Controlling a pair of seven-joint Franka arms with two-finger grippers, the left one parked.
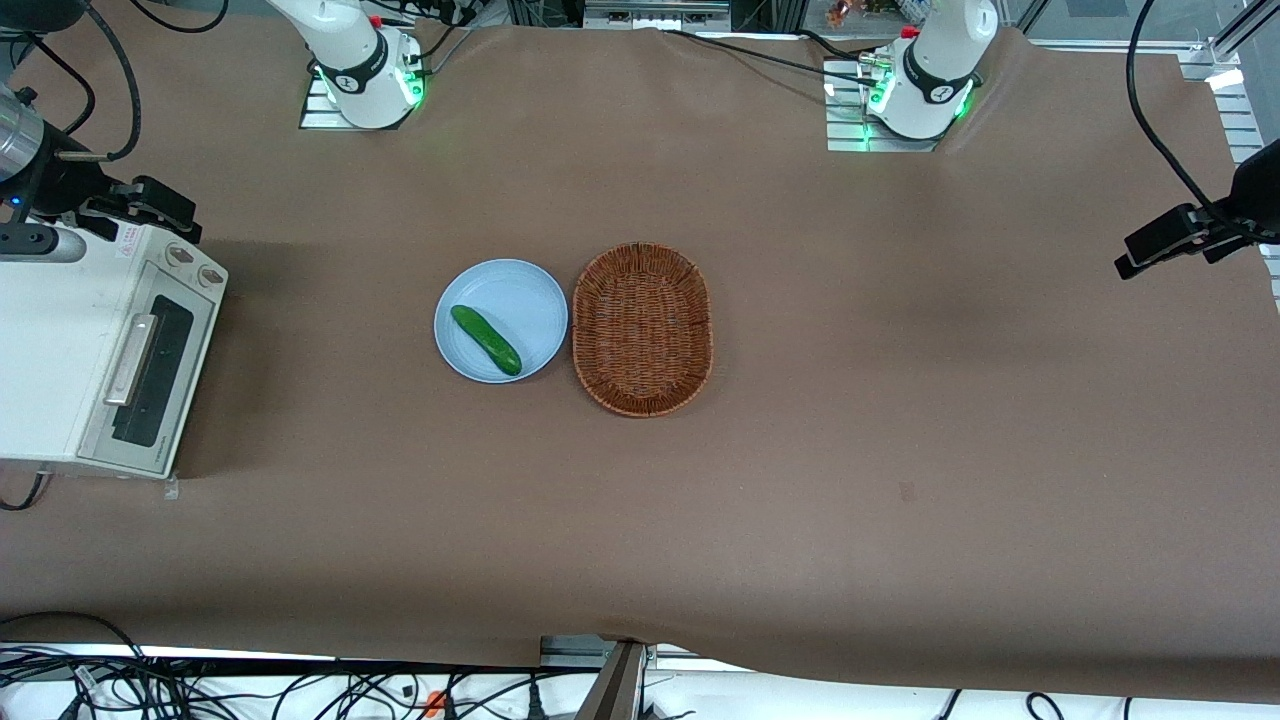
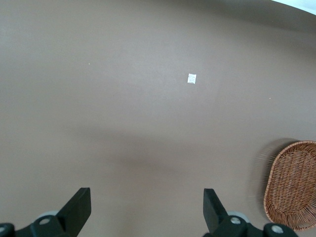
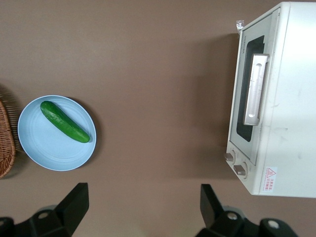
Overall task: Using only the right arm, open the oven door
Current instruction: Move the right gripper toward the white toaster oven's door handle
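Observation:
The off-white oven (image 1: 50, 350) stands at the working arm's end of the table, and also shows in the right wrist view (image 3: 291, 98). Its oven door (image 1: 150, 365) is shut, with a dark window and a silver bar handle (image 1: 133, 358). The door (image 3: 243, 143) and handle (image 3: 256, 89) show in the right wrist view, with two knobs (image 3: 234, 164) beside the door. My right arm's gripper (image 1: 160, 210) hangs high beside the oven's knob end, farther from the front camera than the handle. It (image 3: 143, 202) is open and empty over bare table, apart from the door.
A light blue plate (image 1: 520, 290) holding a green cucumber (image 1: 486, 340) lies mid-table, with a brown wicker basket (image 1: 642, 328) beside it. Plate (image 3: 44, 145) and cucumber (image 3: 64, 121) show in the right wrist view. The arm bases (image 1: 365, 75) stand at the table's edge farthest from the front camera.

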